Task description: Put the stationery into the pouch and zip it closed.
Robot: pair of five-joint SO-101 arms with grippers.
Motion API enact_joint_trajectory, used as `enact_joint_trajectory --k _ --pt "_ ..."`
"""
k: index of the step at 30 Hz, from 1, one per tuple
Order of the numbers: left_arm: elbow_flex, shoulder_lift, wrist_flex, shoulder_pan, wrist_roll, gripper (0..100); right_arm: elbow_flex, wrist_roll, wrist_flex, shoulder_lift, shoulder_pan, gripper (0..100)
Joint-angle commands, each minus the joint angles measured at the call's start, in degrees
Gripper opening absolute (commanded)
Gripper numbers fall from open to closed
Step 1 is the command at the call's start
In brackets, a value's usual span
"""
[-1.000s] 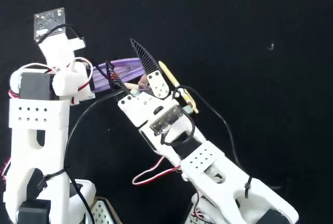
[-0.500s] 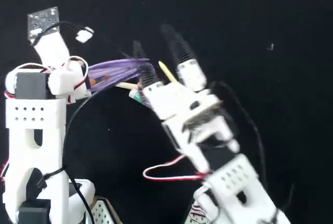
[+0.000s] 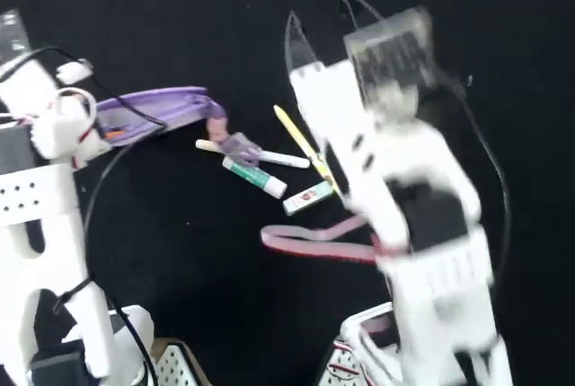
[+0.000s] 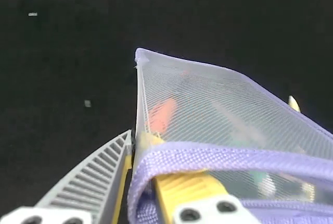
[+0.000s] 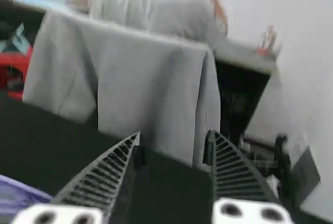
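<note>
My left gripper (image 4: 136, 148) is shut on the rim of the purple mesh pouch (image 4: 218, 120), which it holds off the table at the left (image 3: 153, 108). An orange item (image 4: 161, 114) shows through the mesh. On the black table beside the pouch's mouth lie a white pen (image 3: 256, 155), a green-and-white stick (image 3: 254, 176), a small green-and-red piece (image 3: 308, 197) and a yellow pencil (image 3: 301, 144). My right gripper (image 5: 173, 138) is open with nothing between its fingers. It is raised high above the table (image 3: 319, 18) and points toward the room behind.
A red-and-white cable (image 3: 314, 247) hangs from the right arm over the table near the stationery. The black table (image 3: 503, 90) stretches to the right. A grey cloth (image 5: 130, 78) hangs behind the table's far edge.
The right arm has lifted up and swung away from the pouch, uncovering the stationery on the table. The left arm has drawn the pouch to the left.
</note>
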Motion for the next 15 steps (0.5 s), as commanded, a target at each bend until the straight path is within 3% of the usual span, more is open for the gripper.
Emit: enact_joint_trajectory --k 1,7,15 --pt "-0.57 -0.62 -1.41 -6.64 0.26 3 -18.07 0.09 10.20 19.56 2.64 18.1" --pt "0.57 -0.53 -1.85 -9.27 0.18 3 -35.03 -0.18 29.63 42.42 5.19 18.1" --pt "7.16 -0.62 -8.26 -4.79 0.18 3 -36.53 0.18 26.55 60.35 6.77 18.1"
